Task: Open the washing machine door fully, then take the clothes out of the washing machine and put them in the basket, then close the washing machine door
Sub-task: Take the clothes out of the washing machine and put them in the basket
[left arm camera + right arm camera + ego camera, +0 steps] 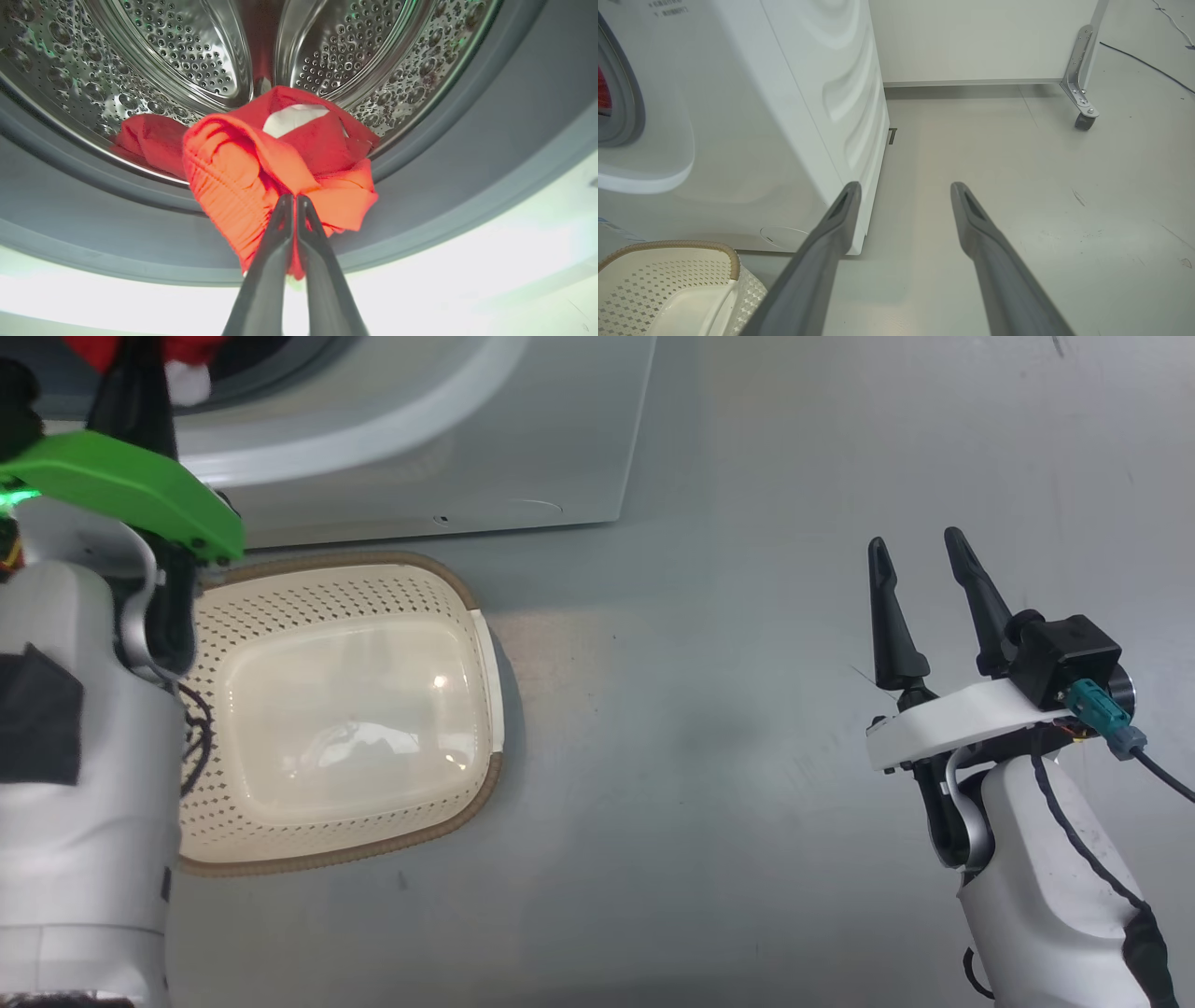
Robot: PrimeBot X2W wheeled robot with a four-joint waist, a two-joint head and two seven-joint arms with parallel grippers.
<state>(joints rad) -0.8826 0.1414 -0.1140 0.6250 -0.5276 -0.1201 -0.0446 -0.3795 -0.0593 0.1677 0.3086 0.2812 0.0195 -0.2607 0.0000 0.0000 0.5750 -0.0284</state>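
Red cloth on steel: grips the clothes (280, 158) in the left jaws, closed right down on a fold, fingers (273, 252) pressed together with only fabric between the tips. Holds the bunch at the drum mouth, above the grey gasket (117, 205), with one red lobe lying back on the lip of the perforated drum (187, 56) and a white patch showing at the top. Reaches there past a green bracket (121, 485) on the left wrist, up to the opening of the washing machine (420, 457) at the head view's upper left, where a scrap of red and white peeks at the top edge.

Carries the right jaws spread wide, gripping nothing and touching nothing, right fingers (892, 616) pointing up over grey floor (700, 728), well apart from machine and basket.

Has the basket (355, 593) on the floor just in front of the machine's base, below the opening, brown rim nearly against the white front panel, left side hidden behind the pale left forearm.

Leaves broad open floor to the right of basket and machine. Meets, in the right wrist view, the machine's sharp front corner just left of the spread fingers, then bare floor running back to a white wall, with a caster (1085, 120) and a thin cable (1148, 65) far off at the right.
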